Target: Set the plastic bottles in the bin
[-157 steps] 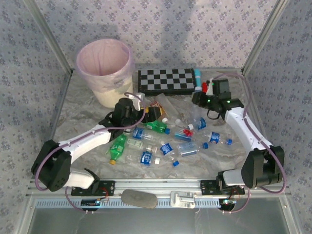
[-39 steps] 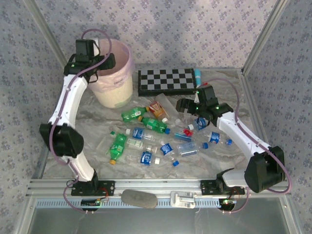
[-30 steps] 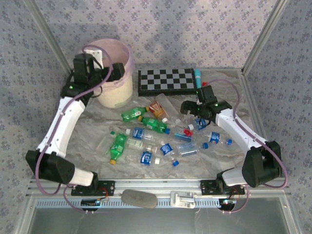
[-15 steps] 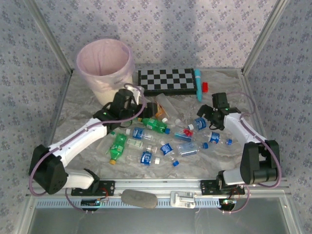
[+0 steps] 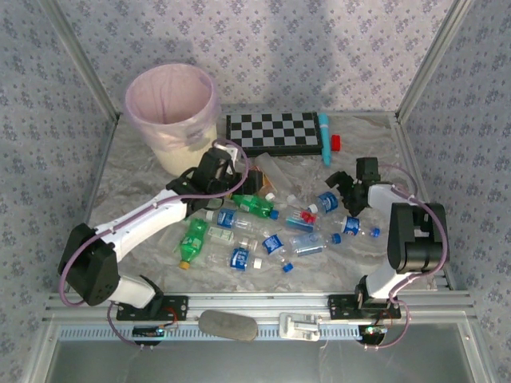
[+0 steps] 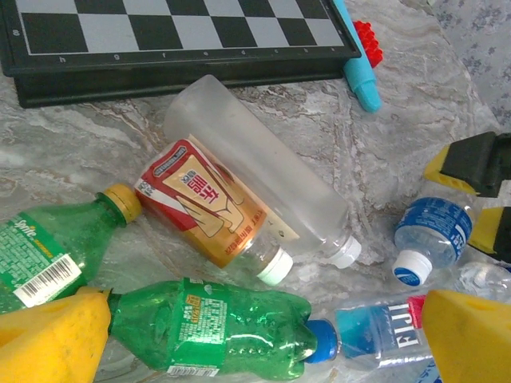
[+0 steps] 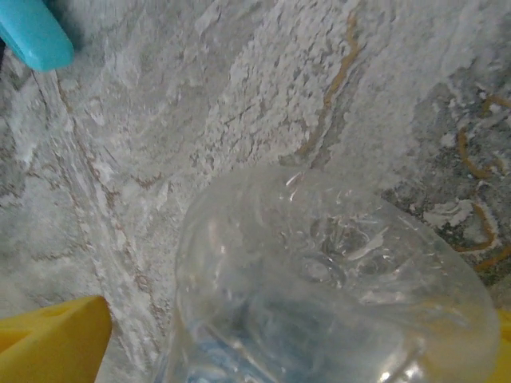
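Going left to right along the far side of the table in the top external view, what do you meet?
The round cream-white bin with pink liner → flat black-and-white chequered board → teal marker pen → small red block.

Your setting: a lab test cell. Aluminium frame posts (image 5: pixel 84 60) upper left and right, patterned backdrop cloth (image 5: pixel 319 48), mounting rail (image 5: pixel 263 302) at bottom.

Chessboard (image 5: pixel 273 133) at the far edge, teal marker (image 5: pixel 324 137) and red block (image 5: pixel 336 143) just beside it
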Available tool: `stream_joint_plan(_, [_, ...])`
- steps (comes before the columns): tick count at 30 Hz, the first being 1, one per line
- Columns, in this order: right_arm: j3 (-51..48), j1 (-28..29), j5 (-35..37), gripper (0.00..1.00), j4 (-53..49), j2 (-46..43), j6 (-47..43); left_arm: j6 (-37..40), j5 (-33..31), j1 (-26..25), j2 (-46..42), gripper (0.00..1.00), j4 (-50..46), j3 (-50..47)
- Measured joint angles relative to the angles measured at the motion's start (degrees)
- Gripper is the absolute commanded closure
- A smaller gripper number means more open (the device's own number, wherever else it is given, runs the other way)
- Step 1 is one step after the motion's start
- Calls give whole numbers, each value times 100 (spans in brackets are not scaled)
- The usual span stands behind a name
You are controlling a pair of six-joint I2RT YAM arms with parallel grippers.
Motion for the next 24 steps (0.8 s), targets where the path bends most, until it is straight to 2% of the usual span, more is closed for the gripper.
stream_joint_plan(14, [-225,-149,-68,40,310,92,695,-37,-448,0,-243,0,-52,-278])
stream_joint_plan(20, [-229,-42,-417,46,1034,195,728,-22,-470,0,-243,0,-31,-278])
stream_joint_plan(24, [-22,223,-546,47,1117,37,479,-15,-295,2,-243,0,59,-278])
